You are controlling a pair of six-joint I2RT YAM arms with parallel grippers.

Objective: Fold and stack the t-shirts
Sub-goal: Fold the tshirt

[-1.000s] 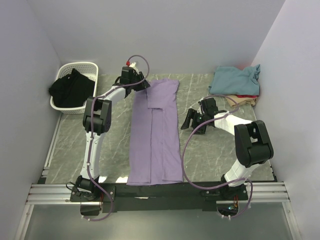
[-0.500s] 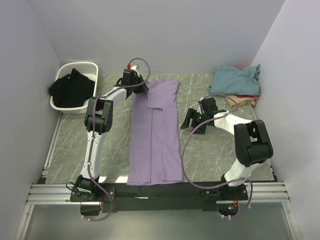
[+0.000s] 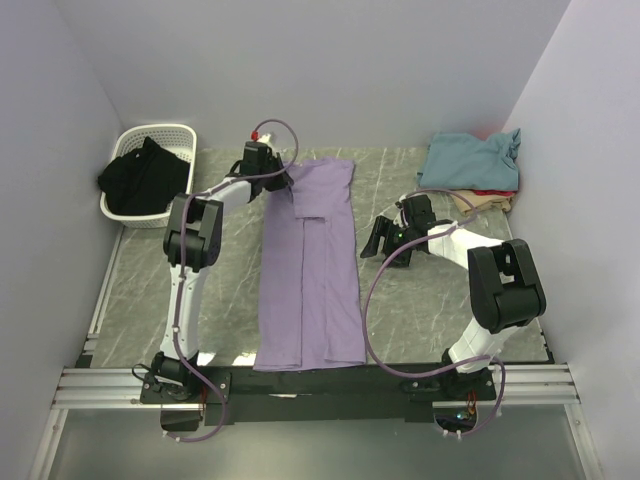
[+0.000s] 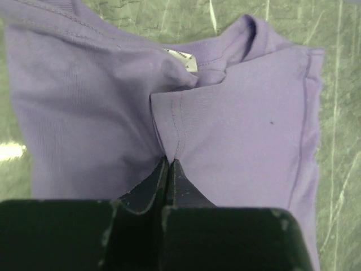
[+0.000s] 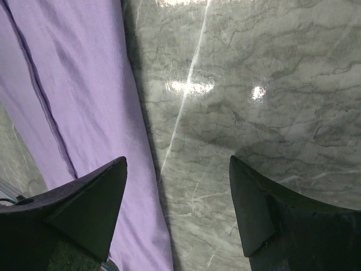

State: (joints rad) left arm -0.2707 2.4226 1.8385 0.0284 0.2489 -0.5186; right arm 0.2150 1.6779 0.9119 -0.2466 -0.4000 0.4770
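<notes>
The lavender t-shirt (image 3: 310, 280) lies folded into a long narrow strip down the middle of the table, collar end at the far side. My left gripper (image 3: 274, 176) is at that far end, jaws shut on a pinch of the purple fabric (image 4: 254, 124) just below the collar and its white label (image 4: 189, 61). My right gripper (image 3: 378, 240) hovers open over bare marble just right of the strip, whose edge (image 5: 84, 84) passes under the left fingertip (image 5: 107, 186). Folded teal (image 3: 470, 160), red (image 3: 495, 192) and tan (image 3: 487, 204) t-shirts are stacked at the back right.
A white basket (image 3: 130, 135) holding a black garment (image 3: 145, 175) stands at the back left. The grey marble table (image 3: 430, 300) is walled on three sides. A metal rail (image 3: 320, 385) runs along the near edge.
My left gripper has closed its jaws onto the lavender fabric near the collar and dropped slightly. The right arm has stayed where it was, still open.
</notes>
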